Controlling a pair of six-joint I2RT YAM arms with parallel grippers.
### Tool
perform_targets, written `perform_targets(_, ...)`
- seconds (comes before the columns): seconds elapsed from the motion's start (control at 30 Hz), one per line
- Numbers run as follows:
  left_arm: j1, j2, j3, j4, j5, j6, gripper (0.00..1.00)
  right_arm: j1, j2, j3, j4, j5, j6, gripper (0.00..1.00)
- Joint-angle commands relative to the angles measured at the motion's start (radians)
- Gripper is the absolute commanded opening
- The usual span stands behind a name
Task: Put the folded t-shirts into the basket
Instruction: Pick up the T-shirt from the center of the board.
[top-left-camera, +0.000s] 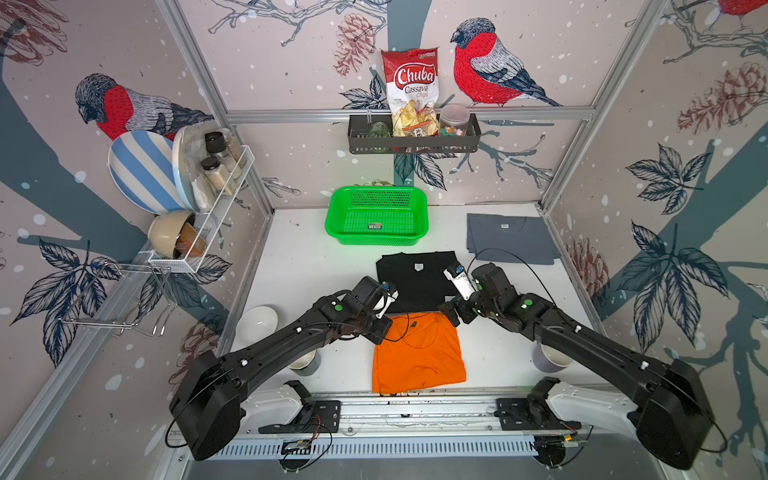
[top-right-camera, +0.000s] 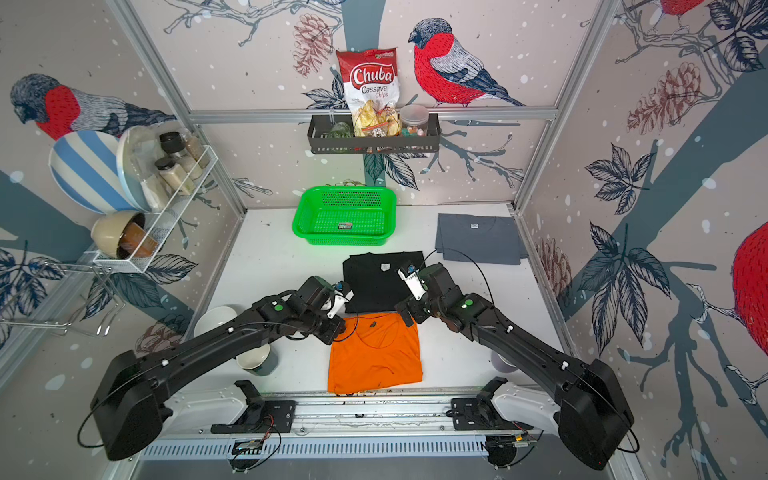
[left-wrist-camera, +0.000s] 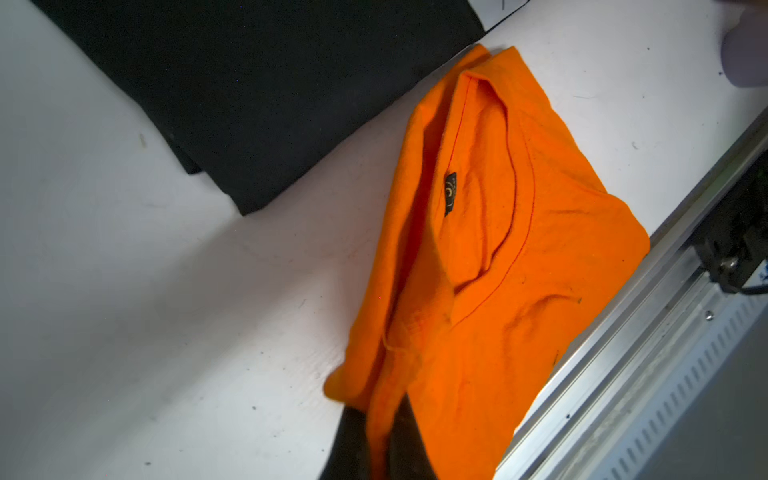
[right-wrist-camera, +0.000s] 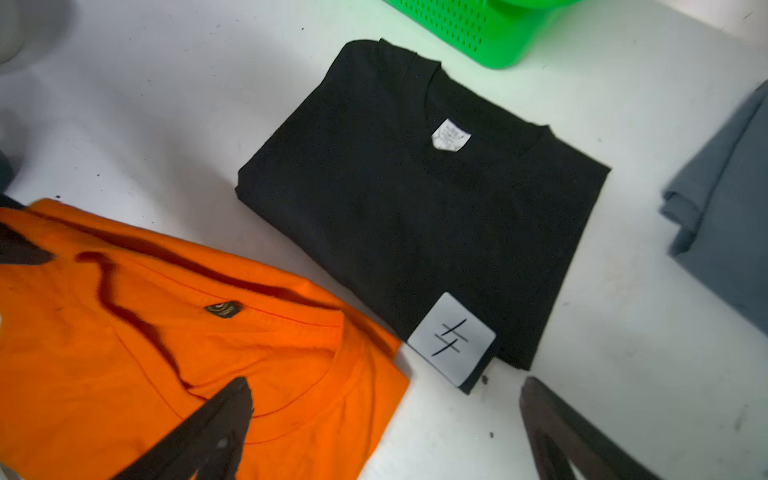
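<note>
Both top views: the folded black t-shirt (top-left-camera: 415, 286) (top-right-camera: 382, 286) and the folded slate-grey t-shirt (top-left-camera: 511, 239) (top-right-camera: 478, 241) lie on the near side of the bright green perforated plastic basket (top-left-camera: 376, 241) (top-right-camera: 345, 240). Left wrist view: the left gripper (left-wrist-camera: 376, 436) pinches a corner of the folded bright orange t-shirt (left-wrist-camera: 498, 249) (cloth bunched between its fingers). Right wrist view: the right gripper (right-wrist-camera: 386, 384) gapes wide, holding nothing.

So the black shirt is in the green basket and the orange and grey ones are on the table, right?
Not quite: the black shirt lies on the table too, beside the green basket, which holds no shirt; both top views show it.
</note>
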Motion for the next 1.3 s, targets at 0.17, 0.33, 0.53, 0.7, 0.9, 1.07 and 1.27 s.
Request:
perform_targets(0.17,-0.025,-0.162,-0.119,0.047,-0.018,0.496,0.0,0.024,0.095,-0.013,0.002,-0.018,-0.092,1.0)
perform_targets(0.33,-0.058,-0.206,-0.132,-0.005,-0.046,0.653,0.0,0.034,0.284,0.023,-0.021,-0.074,-0.19,1.0)
perform_targets(0.53,-0.102,-0.336,-0.196,-0.009,-0.008,0.798,0.0,0.047,0.373,0.092,-0.066,-0.157,-0.401,1.0)
perform_targets(0.7,-0.105,-0.421,-0.223,-0.029,0.012,0.859,0.0,0.013,0.358,0.1,-0.096,-0.267,-0.573,0.99)
perform_targets(0.9,-0.112,-0.443,-0.217,-0.036,0.036,0.888,0.0,0.004,0.5,0.263,-0.208,-0.296,-0.687,1.0)
perform_targets(1.07,-0.12,-0.484,-0.221,-0.036,0.032,0.899,0.0,0.025,0.629,0.392,-0.283,-0.335,-0.737,1.0)
perform_targets(1.27,-0.122,-0.548,-0.238,-0.022,0.036,0.916,0.0,0.062,0.736,0.512,-0.38,-0.393,-0.769,1.0)
